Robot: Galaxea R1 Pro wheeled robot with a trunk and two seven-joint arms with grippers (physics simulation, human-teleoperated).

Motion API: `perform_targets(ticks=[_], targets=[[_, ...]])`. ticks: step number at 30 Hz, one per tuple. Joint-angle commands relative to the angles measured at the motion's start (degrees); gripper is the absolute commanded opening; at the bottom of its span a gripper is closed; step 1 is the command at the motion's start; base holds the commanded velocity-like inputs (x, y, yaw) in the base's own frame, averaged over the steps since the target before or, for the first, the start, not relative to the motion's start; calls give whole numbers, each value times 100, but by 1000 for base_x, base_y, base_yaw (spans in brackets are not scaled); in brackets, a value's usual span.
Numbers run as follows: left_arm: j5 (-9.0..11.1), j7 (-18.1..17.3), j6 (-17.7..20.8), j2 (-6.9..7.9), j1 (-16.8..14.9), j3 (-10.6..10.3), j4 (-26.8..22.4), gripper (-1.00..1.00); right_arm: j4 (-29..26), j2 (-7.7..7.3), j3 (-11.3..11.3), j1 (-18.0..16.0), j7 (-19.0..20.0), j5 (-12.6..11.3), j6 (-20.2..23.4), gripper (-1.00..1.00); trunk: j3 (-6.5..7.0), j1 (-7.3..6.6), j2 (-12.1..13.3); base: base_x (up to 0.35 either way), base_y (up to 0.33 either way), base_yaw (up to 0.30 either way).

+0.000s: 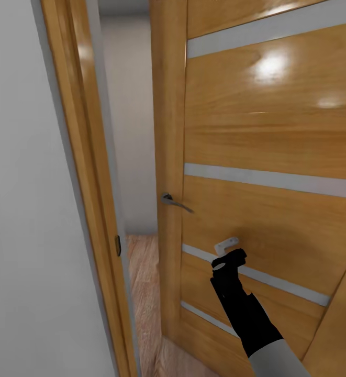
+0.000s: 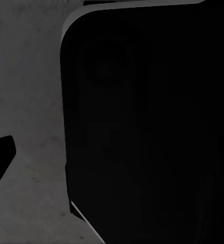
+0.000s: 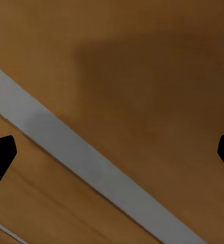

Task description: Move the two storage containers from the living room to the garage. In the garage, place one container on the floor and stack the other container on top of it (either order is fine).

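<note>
A pale wall [image 1: 21, 209] is seen at left, then a wooden door frame [image 1: 84, 173], a gap onto wood-plank flooring [image 1: 144, 283], and a wooden door [image 1: 267, 136] with a handle [image 1: 175, 202]. The right gripper [image 1: 227, 251] is held against it, fingers [image 3: 0, 157] spread apart; the left fingers' state cannot be told; neither container is seen

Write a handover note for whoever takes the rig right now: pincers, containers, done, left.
Right pincer: open, empty, fingertips spread close against the wooden door, below its handle.
Left pincer: one fingertip shows over grey speckled floor, beside a dark body; state unclear.
Containers: not in sight.
Door ajar, wood-plank floor beyond the gap.
Done: nothing confirmable.
Left: probably push the door wider, pass through, fetch and stack both containers.
</note>
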Motion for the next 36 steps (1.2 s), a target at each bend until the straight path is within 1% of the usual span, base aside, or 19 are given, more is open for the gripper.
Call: perform_targets(ticks=[1,9,36], targets=[[3,4,5,0,-1,3,-2,100,0,-5,11,-5,-39,-16,29,100,-5,1,-2,88,-91,0],[4,4,5,0,-1,5,-2,100,1,-5,11,-5,-38,-18,29,100,-5,1,-2,59,-64,0],[2,4,5,0,-1,4,-2,100,1,-5,25,-5,-40,-16,29,100,-5,1,-2,2,-2,0]])
